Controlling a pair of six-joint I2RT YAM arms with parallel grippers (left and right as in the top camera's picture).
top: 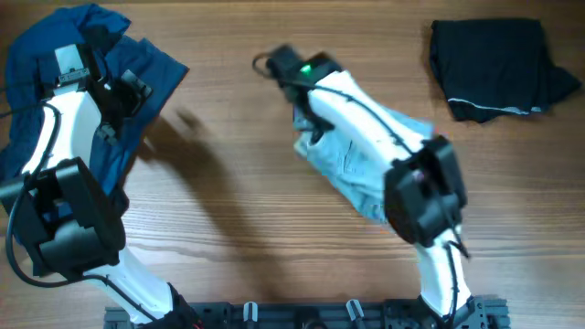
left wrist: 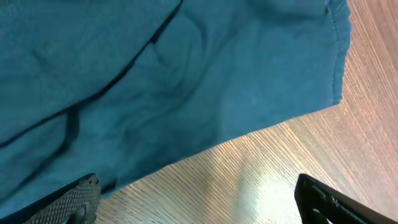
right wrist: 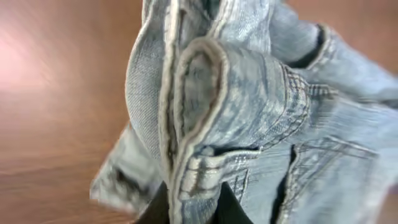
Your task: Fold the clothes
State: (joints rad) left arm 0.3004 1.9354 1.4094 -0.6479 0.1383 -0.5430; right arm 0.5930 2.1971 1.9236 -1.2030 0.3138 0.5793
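Note:
The light-wash denim shorts (top: pixel 352 155) lie bunched at the table's middle, partly under my right arm. My right gripper (top: pixel 309 128) is shut on a thick fold of their stitched hem (right wrist: pixel 193 180), which fills the right wrist view. The dark navy garment (top: pixel 137 73) lies crumpled at the far left; it fills the top of the left wrist view (left wrist: pixel 155 81). My left gripper (top: pixel 114 105) hovers over its right edge, open and empty (left wrist: pixel 199 205), with bare wood between the fingers. The black garment (top: pixel 498 68) lies folded at the far right.
The wooden table (top: pixel 238 219) shows bare wood between the garments. A mounting rail (top: pixel 302 315) runs along the front edge by the arm bases.

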